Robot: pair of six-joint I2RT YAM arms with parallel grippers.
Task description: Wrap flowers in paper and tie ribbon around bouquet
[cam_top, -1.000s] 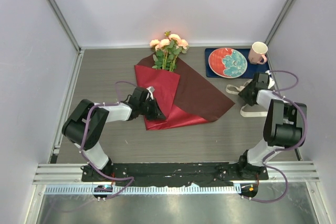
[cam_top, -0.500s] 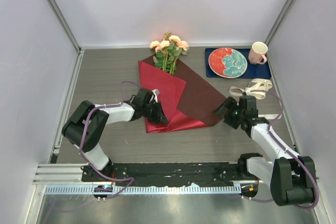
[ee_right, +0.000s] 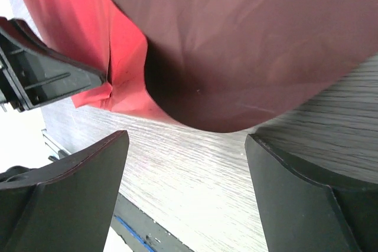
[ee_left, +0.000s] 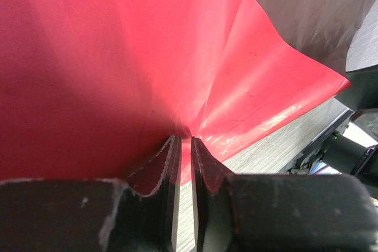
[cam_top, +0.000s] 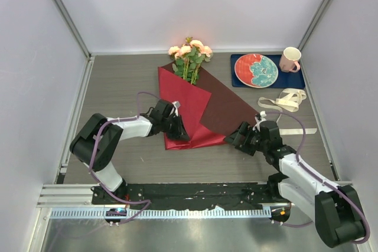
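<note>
Standing wide open and empty, the right end effector (cam_top: 237,140) faces the unfolded flap of the paper (cam_top: 224,107) just ahead to its left, while the left end effector (cam_top: 179,131) pinches the folded side, nearward of the flowers (cam_top: 189,54).

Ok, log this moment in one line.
left fingers: shut on paper fold | right fingers: open, at paper's near corner | flowers: partly wrapped | ribbon: loose, untouched

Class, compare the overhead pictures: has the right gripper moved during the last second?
Yes. The right gripper has left the ribbon near the plate and swung nearer and leftward, now open at the near right corner of the paper.
</note>
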